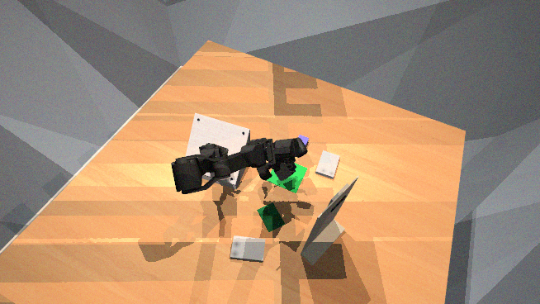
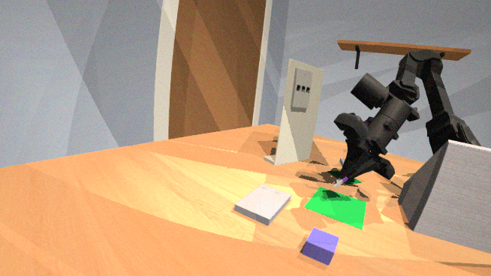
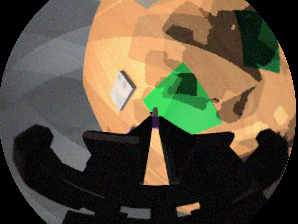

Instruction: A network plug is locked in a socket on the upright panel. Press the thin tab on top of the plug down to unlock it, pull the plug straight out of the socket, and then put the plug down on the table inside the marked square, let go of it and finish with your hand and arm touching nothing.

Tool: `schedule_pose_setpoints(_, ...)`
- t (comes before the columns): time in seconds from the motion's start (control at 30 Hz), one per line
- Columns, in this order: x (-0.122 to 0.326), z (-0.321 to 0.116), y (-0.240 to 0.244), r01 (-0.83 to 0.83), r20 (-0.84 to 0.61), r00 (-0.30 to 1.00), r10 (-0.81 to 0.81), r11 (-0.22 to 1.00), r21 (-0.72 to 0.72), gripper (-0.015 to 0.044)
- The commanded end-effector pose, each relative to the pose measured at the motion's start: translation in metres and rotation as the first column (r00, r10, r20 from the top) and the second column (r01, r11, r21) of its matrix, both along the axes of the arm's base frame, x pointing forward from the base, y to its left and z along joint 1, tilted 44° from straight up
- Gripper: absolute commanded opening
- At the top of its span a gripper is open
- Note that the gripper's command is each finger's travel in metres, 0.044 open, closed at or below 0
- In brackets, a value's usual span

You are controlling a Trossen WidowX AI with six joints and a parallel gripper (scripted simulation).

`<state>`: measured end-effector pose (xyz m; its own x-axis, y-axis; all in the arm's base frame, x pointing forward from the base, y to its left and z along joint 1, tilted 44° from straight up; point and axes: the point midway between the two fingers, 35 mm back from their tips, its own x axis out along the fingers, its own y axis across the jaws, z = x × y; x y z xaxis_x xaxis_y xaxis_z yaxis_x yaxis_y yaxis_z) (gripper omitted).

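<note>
My gripper (image 2: 345, 179) (image 3: 154, 119) is shut on the small plug, pointing steeply down above the table. The plug (image 2: 338, 183) (image 3: 155, 112) is pale grey with a purple part at the fingertips, and is clear of the panel. A bright green square (image 1: 300, 171) (image 2: 349, 214) (image 3: 200, 119) lies on the table below the gripper; the exact height and offset are hard to tell. A smaller dark green patch (image 1: 268, 217) (image 3: 254, 40) lies nearer the panel. The upright panel (image 1: 328, 216) (image 2: 288, 140) carries a socket plate (image 2: 301, 102) with three dark openings. The plug's tab is too small to make out.
A white block (image 1: 328, 163) (image 2: 263, 203) (image 3: 120, 91) lies beside the green square, another white block (image 1: 253, 249) beyond the dark patch. A purple block (image 1: 304, 139) (image 2: 320, 243) lies near the square. A large pale slab-topped box (image 1: 219, 134) (image 2: 454, 191) stands by the arm.
</note>
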<state>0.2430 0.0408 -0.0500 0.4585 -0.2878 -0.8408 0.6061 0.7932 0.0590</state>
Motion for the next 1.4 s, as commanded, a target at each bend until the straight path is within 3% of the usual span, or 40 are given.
schedule_pose_setpoints(0.0, -0.003, -0.006, -0.006, -0.002, -0.011, 1.0, 0.002, 1.0, -0.003, 0.0)
schedule_pose_setpoints(1.37, -0.002, -0.029, -0.032, -0.001, -0.004, 1.0, 0.001, 1.0, -0.008, 0.0)
